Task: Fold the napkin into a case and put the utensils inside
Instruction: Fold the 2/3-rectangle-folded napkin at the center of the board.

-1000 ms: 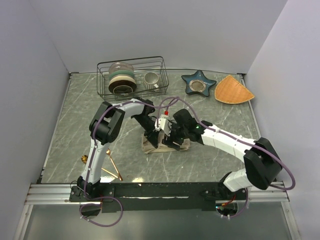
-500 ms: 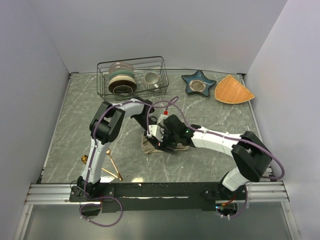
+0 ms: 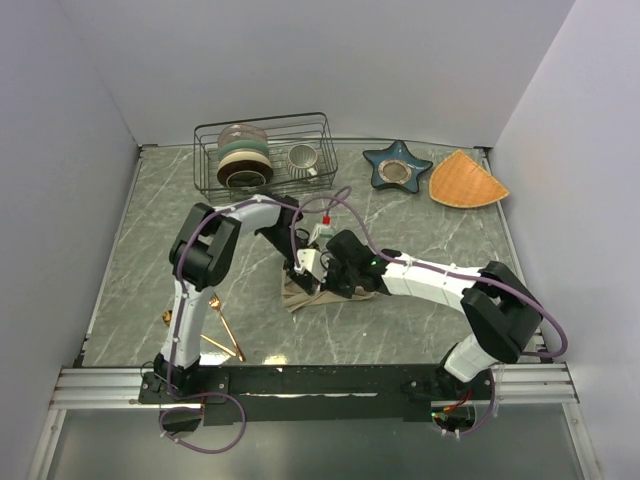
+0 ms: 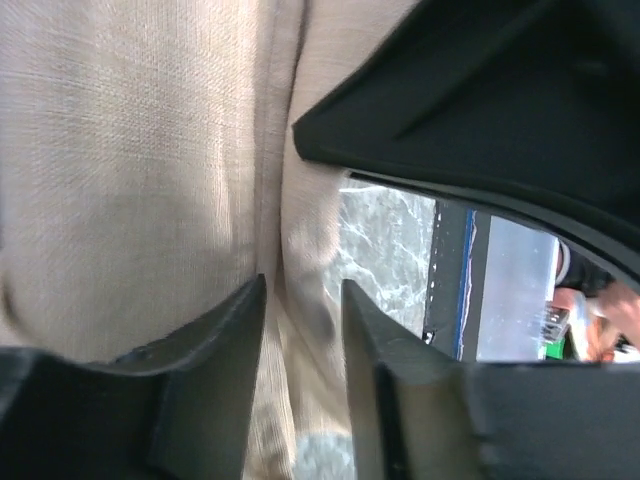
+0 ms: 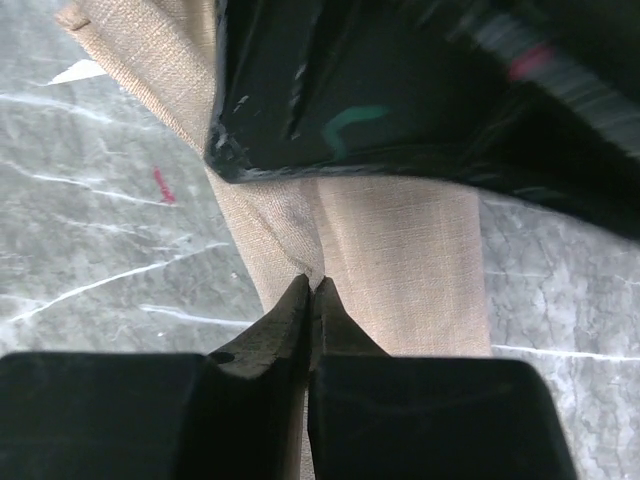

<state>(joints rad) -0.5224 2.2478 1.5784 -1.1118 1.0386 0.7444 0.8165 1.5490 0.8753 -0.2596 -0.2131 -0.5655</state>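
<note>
Both arms crowd over the napkin [image 3: 296, 297], a folded beige strip lying near the middle of the marbled desk [image 3: 140, 250]. The left claw [image 4: 303, 290] stands with its jaws parted just above the cloth, a fold ridge running under the gap. The right claw [image 5: 312, 282] is closed tight, its tips meeting on a crease of the napkin; whether any cloth is caught between them I cannot tell. The gold utensils [image 3: 226, 328] lie at the near left by the left arm's base, well apart from the napkin.
</note>
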